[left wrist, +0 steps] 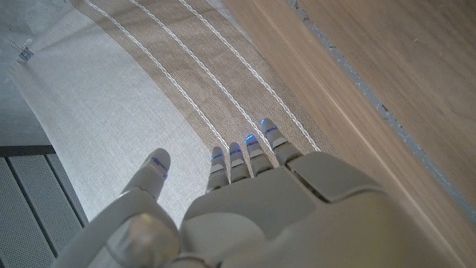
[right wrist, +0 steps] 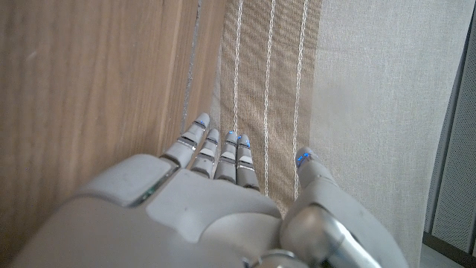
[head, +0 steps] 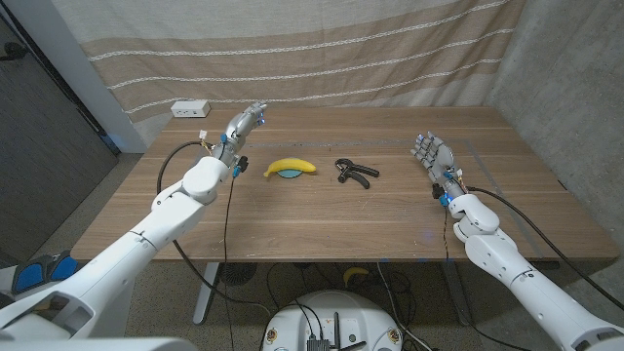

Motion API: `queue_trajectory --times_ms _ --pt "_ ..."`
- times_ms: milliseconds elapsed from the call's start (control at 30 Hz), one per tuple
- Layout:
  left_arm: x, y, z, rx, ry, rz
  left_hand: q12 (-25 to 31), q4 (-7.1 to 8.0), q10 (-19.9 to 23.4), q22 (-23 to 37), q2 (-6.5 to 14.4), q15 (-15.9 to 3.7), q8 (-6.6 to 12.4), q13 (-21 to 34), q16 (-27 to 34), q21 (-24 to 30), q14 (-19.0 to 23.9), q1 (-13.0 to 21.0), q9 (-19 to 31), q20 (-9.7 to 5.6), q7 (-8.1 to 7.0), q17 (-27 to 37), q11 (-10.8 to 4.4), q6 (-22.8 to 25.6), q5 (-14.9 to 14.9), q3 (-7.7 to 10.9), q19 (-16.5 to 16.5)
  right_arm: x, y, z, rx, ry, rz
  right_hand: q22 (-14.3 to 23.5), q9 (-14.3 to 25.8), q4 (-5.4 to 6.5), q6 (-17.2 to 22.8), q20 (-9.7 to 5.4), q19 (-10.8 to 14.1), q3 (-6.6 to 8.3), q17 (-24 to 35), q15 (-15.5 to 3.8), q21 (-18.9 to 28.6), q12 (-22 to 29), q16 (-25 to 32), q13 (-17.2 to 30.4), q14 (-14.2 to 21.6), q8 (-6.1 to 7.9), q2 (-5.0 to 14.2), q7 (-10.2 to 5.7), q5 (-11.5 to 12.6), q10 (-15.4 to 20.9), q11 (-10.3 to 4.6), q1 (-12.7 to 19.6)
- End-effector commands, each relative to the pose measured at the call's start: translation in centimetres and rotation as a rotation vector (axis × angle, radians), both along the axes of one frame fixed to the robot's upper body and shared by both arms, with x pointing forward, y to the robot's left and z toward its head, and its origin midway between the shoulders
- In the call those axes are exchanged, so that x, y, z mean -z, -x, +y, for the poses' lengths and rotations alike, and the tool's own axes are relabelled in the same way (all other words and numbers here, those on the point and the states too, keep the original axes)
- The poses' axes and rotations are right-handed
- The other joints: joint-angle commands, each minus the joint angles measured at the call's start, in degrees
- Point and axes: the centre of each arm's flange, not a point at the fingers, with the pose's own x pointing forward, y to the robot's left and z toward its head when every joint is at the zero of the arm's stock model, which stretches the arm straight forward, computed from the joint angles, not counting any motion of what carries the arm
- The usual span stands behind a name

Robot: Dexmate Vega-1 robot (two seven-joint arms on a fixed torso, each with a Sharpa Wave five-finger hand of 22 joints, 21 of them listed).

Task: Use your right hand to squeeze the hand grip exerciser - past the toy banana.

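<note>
Both hands were spread and empty, so the right hand [head: 435, 156] needed to slide left and wrap the black hand grip [head: 355, 173] beside the banana [head: 291, 168].

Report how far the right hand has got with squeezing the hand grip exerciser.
Nothing is done yet. The hand grip exerciser lies untouched on the table, just right of the toy banana. The right hand hovers open well to the right of it, fingers spread and holding nothing. The left hand is open too. Left: reach over, grasp the exerciser, squeeze.
</note>
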Motion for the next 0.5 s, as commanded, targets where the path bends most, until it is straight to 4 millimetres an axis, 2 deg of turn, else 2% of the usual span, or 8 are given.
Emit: queue_trajectory --times_ms 33,500 --pt "-1.8 0.4 -0.6 -0.037 -0.104 -0.023 0.17 -0.59 0.25 0.31 0.06 0.2 0.3 0.3 -0.24 0.05 0.78 0.79 0.06 0.31 -0.21 0.11 -0.03 0.46 -0.18 0.14 0.6 0.3 0.1 0.2 -0.019 0.011 -0.003 0.06 0.31 -0.39 0.78 0.04 0.52 0.16 0.17 0.29 -0.33 0.12 0.23 0.23 0.45 0.24 -0.16 0.07 0.56 0.62 -0.24 0.41" --pt "-3.5 0.4 -1.9 -0.065 -0.196 -0.05 0.25 -1.69 1.73 0.37 0.32 -0.1 0.3 0.34 -0.24 0.13 1.92 1.16 0.1 0.28 0.04 0.12 -0.55 1.87 -0.27 0.5 1.5 0.5 0.7 -0.1 -0.035 -0.001 -0.027 0.07 0.34 -0.92 1.05 -0.05 0.71 0.35 0.21 0.47 -0.39 0.05 0.26 0.26 0.53 0.16 -0.09 0.1 0.72 0.9 -0.04 0.74"
